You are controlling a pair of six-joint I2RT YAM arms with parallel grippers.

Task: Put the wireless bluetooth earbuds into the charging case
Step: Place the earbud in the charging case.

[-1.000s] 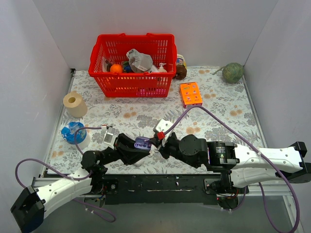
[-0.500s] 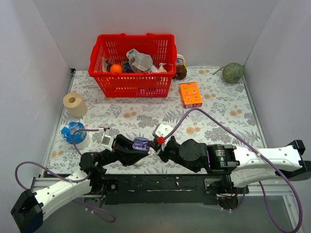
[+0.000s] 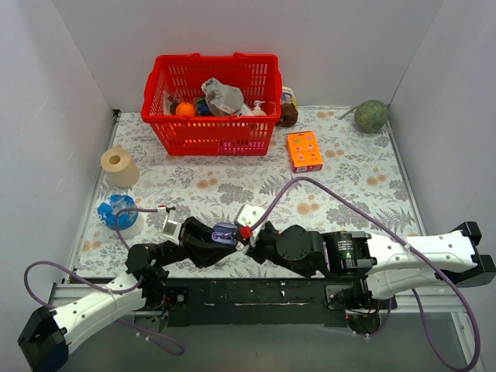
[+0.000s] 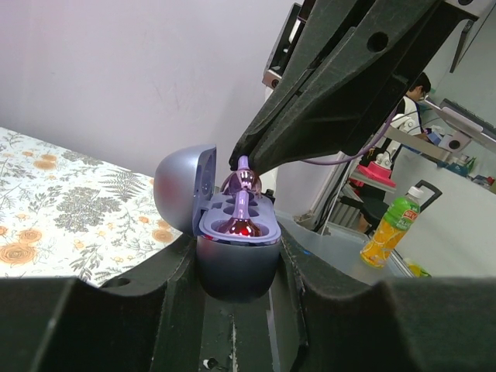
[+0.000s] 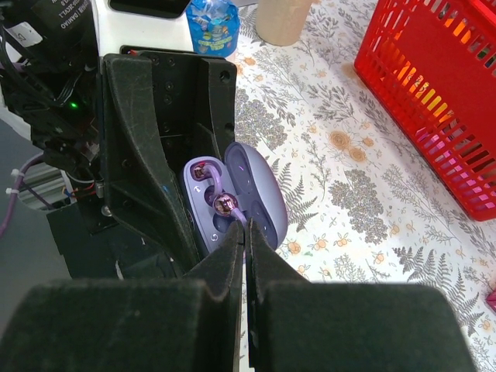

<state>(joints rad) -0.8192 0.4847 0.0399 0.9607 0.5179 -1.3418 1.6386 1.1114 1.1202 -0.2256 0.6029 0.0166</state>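
Charging case (image 5: 260,205): one, lavender-blue, lid swung open; clamped in the left gripper over the near edge of the table, between the two arms.
Sockets: two in the purple tray, side by side along its length.
Earbuds: two, purple and glossy, both at the open case.
Seated earbud (image 4: 240,227): one, resting in the socket nearer the left wrist camera.
Held earbud (image 5: 225,204): one, pinched by its stem, bulb at the other socket just beside the lid; impossible to tell whether fully seated.
Left gripper (image 4: 236,260): one, closed on the case body, a black finger pressed against each side.
Right gripper (image 5: 246,231): one, fingers drawn almost together on the stem of the held earbud; reaches the case from above in the left wrist view.
Table (image 3: 356,178): one, covered in a floral cloth, walled in white on three sides.
Red basket (image 3: 209,133): one, at the far edge, holding a heap of mixed items.
Orange box (image 3: 304,150): one, flat on the cloth, just right of the basket.
Green ball (image 3: 371,115): one, in the far right corner.
Paper roll (image 3: 119,166): one, upright near the left wall.
Blue packet (image 3: 117,211): one, near the paper roll, well left of the case.
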